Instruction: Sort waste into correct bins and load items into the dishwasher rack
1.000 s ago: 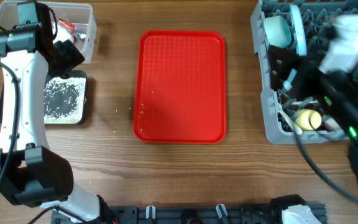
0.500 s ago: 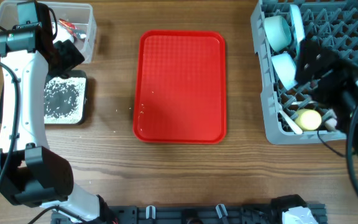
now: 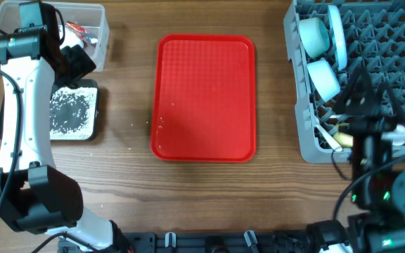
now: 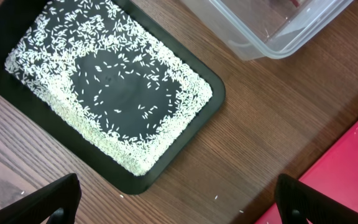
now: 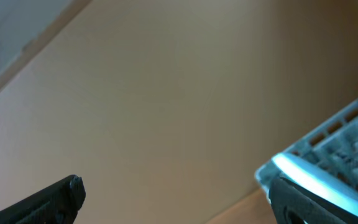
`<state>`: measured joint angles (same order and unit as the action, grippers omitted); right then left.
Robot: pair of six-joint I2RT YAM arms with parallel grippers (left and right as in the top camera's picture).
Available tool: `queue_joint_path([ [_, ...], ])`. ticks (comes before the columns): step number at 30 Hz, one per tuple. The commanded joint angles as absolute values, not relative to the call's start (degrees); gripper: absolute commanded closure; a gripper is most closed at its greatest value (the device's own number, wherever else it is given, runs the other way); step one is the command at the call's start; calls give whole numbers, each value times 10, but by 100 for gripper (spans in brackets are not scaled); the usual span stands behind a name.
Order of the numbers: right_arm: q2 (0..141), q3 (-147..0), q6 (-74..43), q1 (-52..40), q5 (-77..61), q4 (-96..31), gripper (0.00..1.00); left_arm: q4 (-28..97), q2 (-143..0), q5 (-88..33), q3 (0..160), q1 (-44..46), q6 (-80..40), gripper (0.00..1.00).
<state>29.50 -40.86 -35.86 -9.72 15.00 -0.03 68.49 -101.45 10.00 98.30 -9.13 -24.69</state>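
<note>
Hovering left gripper (image 4: 178,200) wide open, empty, near black tray (image 4: 120,84), upper left: rice (image 4: 48,59) already collected there. Holding right gripper (image 5: 176,199) spread, empty, beside loaded rack (image 3: 399,28), lower right.

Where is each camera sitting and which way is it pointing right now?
Overhead: above the table, facing down on the red tray, grey rack, left arm and right arm.
Left wrist: above the black tray of rice, facing down; open left end effector at the bottom edge.
Right wrist: beside the rack's corner, facing a blurred tan surface; open right end effector at the bottom.
Shared: overhead and left wrist both show the black tray, clear tub and red tray.
</note>
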Motion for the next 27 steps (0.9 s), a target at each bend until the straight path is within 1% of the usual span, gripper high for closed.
queue_joint_path([
  [1,230,-297,-229,-98,130,42,0,683,-1020,99,985,-93,-242,0],
  [7,139,-147,-211,-98,105,73,0,683,-1020,99,985,-93,-242,0],
  [13,40,-49,-210,-97,69,76,0,683,-1020,99,985,-93,-242,0],
  [16,0,-17,-210,-96,67,76,0,683,-1020,99,985,-93,-242,0],
  [18,2,-2,-213,-95,67,75,0,683,-1020,99,985,-93,-242,0],
  [22,2,-3,-243,-93,66,9,1,683,-1020,99,985,-93,-242,0],
  [27,2,-3,-242,-93,65,12,0,683,-1020,99,985,-93,-242,0],
])
